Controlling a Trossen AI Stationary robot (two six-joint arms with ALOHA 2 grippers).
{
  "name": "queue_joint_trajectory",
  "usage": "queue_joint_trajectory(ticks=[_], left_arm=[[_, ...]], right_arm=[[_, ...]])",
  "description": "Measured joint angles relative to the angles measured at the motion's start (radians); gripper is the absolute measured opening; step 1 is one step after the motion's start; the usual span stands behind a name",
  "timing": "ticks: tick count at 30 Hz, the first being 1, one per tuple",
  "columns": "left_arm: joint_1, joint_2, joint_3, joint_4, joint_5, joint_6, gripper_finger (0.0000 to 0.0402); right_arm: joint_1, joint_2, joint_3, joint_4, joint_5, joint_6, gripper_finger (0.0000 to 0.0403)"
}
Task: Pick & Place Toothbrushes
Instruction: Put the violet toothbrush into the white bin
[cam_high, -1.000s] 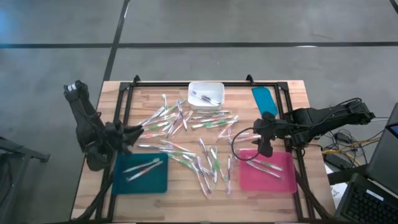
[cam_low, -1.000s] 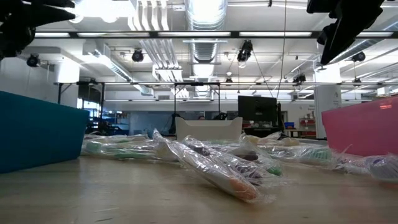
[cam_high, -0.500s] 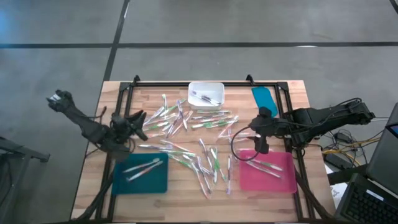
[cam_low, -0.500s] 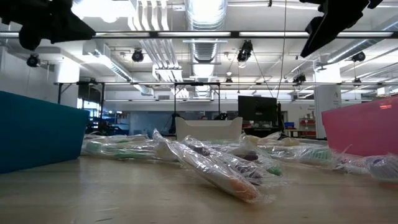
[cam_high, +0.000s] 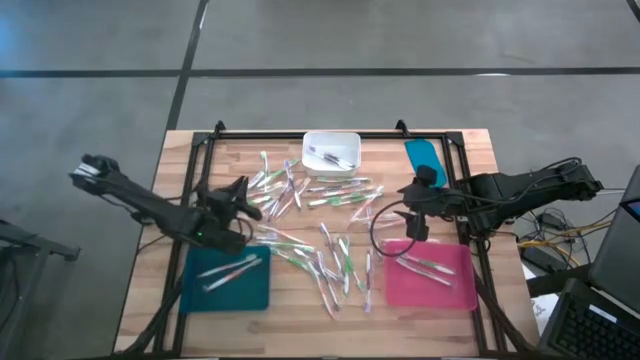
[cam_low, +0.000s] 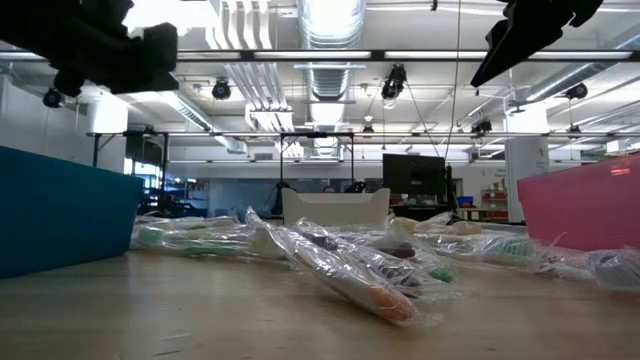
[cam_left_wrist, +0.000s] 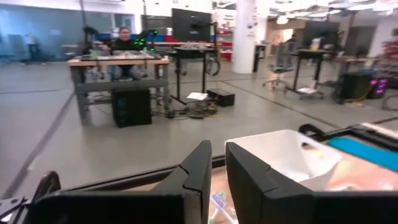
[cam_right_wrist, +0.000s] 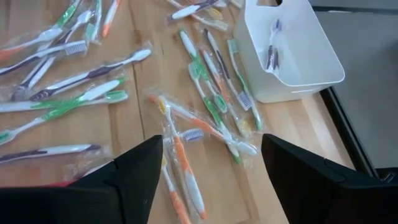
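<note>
Left gripper (cam_high: 243, 191), fingers nearly together and empty, hovers near the table's left edge; right gripper (cam_high: 408, 207) gapes over scattered toothbrushes (cam_high: 320, 215) right of mid-table. Next, I judge: descend, grasp one.

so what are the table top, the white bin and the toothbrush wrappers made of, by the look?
Table top: wood, pale planks with visible grain and seams, matte.
White bin: probably moulded plastic, with smooth thin walls and rounded corners.
Toothbrush wrappers: thin clear plastic film, crinkled and glinting; the toothbrushes inside look like hard plastic.

Left gripper (cam_high: 243, 196) fingers seemingly near-closed; right gripper (cam_high: 412, 213) spread.
</note>
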Motion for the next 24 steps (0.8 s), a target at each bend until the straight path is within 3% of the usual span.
queue_joint_trajectory(ticks=[7, 17, 24], left_arm=[[0.097, 0.144, 0.050, 0.164, 0.090, 0.114, 0.0042], [0.279, 0.321, 0.224, 0.173, 0.247, 0.126, 0.0044], [0.376, 0.423, 0.339, 0.173, 0.334, 0.256, 0.0044]], right_arm=[[0.000, 0.000, 0.000, 0.002, -0.001, 0.001, 0.0241], [0.000, 0.000, 0.000, 0.006, -0.001, 0.003, 0.0232], [-0.001, 0.000, -0.015, 0.007, -0.002, 0.003, 0.0252]])
